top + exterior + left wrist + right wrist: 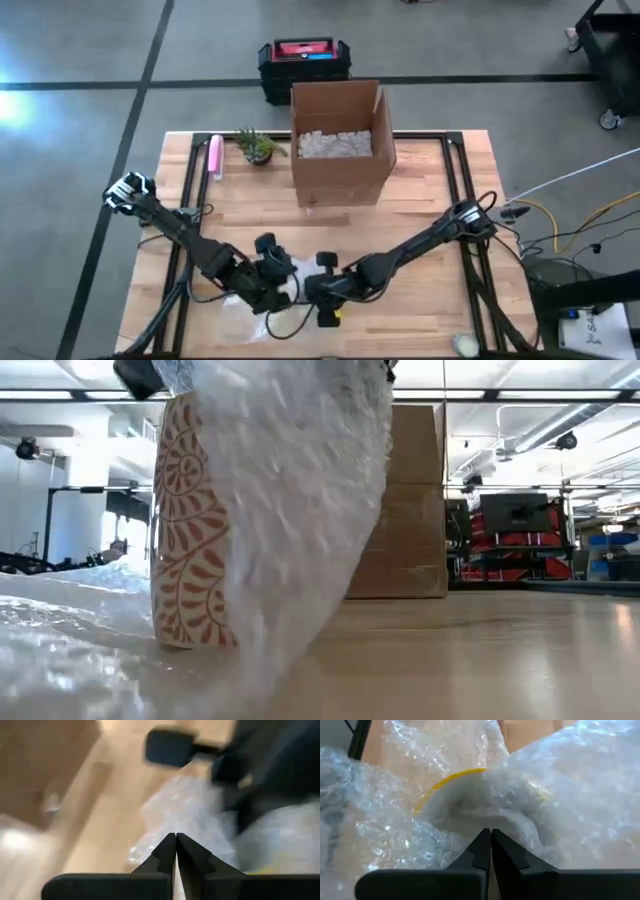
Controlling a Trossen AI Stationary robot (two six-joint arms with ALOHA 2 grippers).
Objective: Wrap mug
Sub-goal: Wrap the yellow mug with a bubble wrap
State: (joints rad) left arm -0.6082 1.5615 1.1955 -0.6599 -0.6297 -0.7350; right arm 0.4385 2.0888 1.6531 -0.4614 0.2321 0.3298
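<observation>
Partly, the mug is draped in bubble wrap — one patterned side left bare; both grippers, left and right, are closed, seemingly pinching wrap.

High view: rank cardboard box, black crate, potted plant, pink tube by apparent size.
1. Cardboard box
2. Black crate, on the floor beyond the table
3. Potted plant
4. Pink tube

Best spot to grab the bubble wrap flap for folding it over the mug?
Judging by the low view: pinch the free edge of the bubble wrap draped over the upright mug, coming from above. The mug's patterned side is still bare, so pulling the sheet that way should cover it.
</observation>
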